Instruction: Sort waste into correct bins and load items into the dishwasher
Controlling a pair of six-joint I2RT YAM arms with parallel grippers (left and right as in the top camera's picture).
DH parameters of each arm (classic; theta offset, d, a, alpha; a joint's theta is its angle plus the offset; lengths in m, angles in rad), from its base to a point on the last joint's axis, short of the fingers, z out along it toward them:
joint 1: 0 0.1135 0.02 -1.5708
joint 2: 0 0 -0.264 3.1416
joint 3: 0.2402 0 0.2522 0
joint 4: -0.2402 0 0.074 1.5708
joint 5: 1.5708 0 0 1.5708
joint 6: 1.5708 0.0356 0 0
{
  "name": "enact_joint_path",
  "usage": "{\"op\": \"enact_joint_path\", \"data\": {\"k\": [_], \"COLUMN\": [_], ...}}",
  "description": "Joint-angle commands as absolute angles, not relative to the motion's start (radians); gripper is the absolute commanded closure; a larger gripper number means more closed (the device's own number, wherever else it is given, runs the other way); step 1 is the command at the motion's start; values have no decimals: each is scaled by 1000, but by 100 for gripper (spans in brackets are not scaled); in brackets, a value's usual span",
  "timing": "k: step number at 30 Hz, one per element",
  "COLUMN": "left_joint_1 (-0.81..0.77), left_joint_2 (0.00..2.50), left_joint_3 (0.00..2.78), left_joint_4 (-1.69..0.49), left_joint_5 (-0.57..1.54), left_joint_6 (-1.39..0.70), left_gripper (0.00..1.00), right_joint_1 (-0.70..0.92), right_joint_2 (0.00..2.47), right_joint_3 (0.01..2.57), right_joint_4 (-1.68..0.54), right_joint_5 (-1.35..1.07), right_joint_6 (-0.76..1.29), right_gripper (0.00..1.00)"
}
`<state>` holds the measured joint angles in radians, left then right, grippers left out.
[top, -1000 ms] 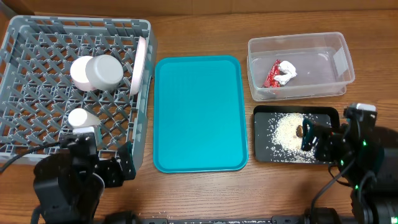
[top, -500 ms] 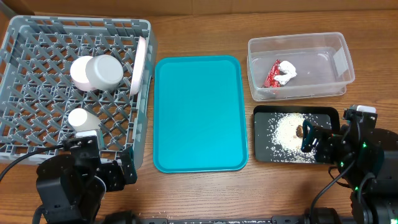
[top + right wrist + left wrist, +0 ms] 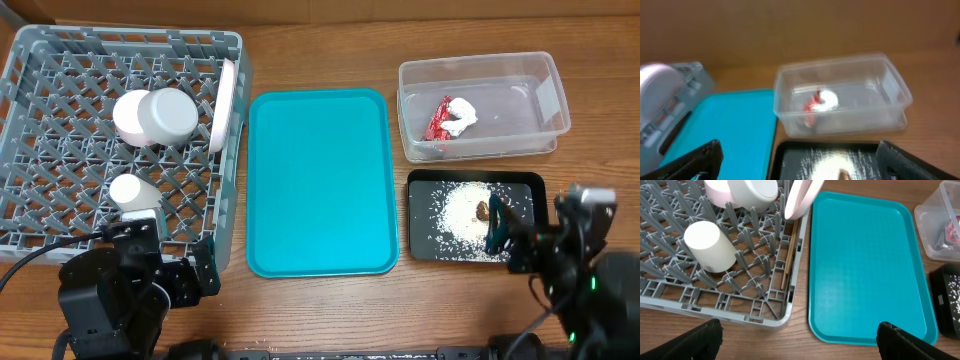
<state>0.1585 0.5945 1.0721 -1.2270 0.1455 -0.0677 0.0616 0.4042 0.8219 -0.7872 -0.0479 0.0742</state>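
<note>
The red wrapper with the white wad (image 3: 450, 117) lies in the clear tub (image 3: 540, 75), also in the right wrist view (image 3: 819, 102). Rice grains with a brown lump (image 3: 470, 212) lie in the black tray (image 3: 425, 182). The grey dish rack (image 3: 60, 45) holds the bowl (image 3: 155, 117), the cup (image 3: 133, 190), the plate (image 3: 223, 105) on edge and the chopsticks (image 3: 789, 250). My left gripper (image 3: 799, 341) is open and empty over the table in front of the rack. My right gripper (image 3: 799, 160) is open and empty above the black tray's right edge.
A teal serving tray (image 3: 318, 180) lies between the rack and the bins, with nothing on it. Both arm bases sit at the table's front edge, left (image 3: 110, 295) and right (image 3: 585, 270).
My right arm has risen a little and turned, staying over the black tray. The left arm shifted slightly toward the front, then stayed still.
</note>
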Motion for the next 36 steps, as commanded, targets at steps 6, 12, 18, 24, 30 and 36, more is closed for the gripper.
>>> {"op": "enact_joint_path", "data": {"k": [6,12,18,24,30,36], "left_joint_1": [156,156,156,156,156,156], "left_joint_2": [588,588,588,588,588,588], "left_joint_3": [1066,1066,1066,1066,1066,1066], "left_joint_4": [-1227,-1227,-1227,-1227,-1227,-1227], "left_joint_5": [157,157,157,157,157,157], "left_joint_6": [-45,-45,-45,-45,-45,-45], "left_gripper": [0,0,0,0,0,0], "right_joint_1": [78,77,76,55,55,55], "right_joint_2": [54,3,3,3,6,6], "right_joint_3": [377,154,8,8,8,8], "right_joint_4": [-358,-16,109,-83,-77,-77], "right_joint_5": [-96,-97,-96,-90,-87,-87], "right_joint_6": [49,48,44,33,33,33], "right_gripper": [0,0,0,0,0,0]}}
